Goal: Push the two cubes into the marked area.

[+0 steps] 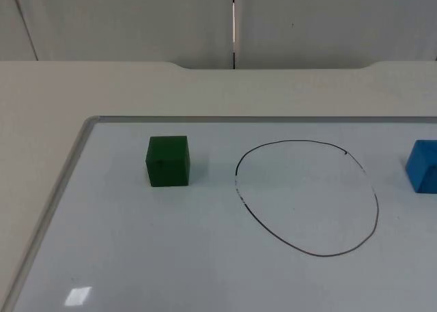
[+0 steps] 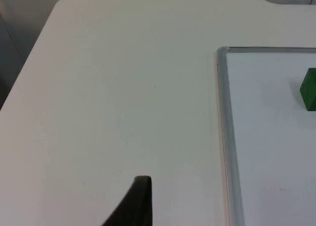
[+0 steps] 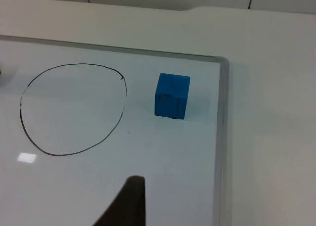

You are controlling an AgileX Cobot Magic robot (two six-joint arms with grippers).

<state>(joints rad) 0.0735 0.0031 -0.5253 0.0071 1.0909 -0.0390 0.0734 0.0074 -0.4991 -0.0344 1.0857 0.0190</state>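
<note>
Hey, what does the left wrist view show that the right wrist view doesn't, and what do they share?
Left wrist view alone: the green cube on the whiteboard, near the board's framed edge, and a wide stretch of bare table beside it. Right wrist view alone: the blue cube, sitting just outside the drawn outline and apart from it. Both share the whiteboard with its metal frame, the white table around it, and one black fingertip of their own gripper.

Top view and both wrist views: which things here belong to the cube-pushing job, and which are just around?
Job:
green cube, left of the outline
blue cube, right of it
drawn oval outline, nothing inside
left gripper, over bare table
right gripper, over the whiteboard

Around:
whiteboard
table
grey partition wall
</note>
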